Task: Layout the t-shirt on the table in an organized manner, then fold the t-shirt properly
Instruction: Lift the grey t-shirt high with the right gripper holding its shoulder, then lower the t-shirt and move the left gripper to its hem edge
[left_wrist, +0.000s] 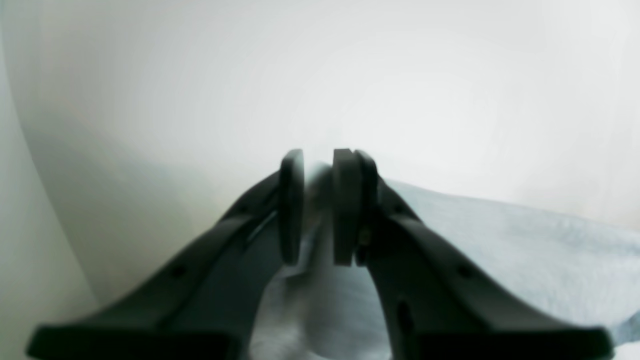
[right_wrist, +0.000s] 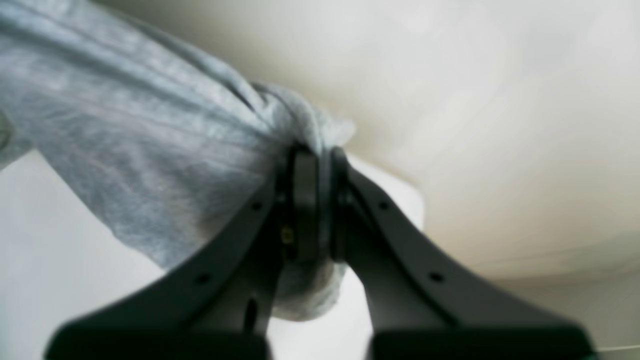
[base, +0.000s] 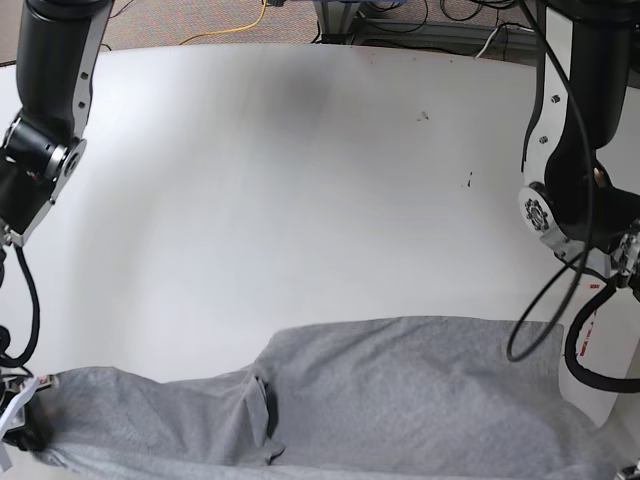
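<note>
The heather-grey t-shirt (base: 400, 390) is held up in the air above the near part of the white table (base: 300, 180), reaching almost from one bottom corner of the base view to the other. In the right wrist view my right gripper (right_wrist: 320, 200) is shut on a bunched fold of the t-shirt (right_wrist: 125, 140), which stretches away to the left above the table (right_wrist: 50, 280). In the left wrist view my left gripper (left_wrist: 318, 200) stands open by a narrow gap, with blurred grey cloth (left_wrist: 500, 240) lying loosely between and below its pads. Neither gripper shows clearly in the base view.
The arm with the right wrist camera (base: 45, 120) rises at the base view's left and the other arm (base: 570, 150) with looping black cables at its right. Small dark specks (base: 424, 115) mark the table's far right. Red tape (base: 590, 330) shows near the right edge.
</note>
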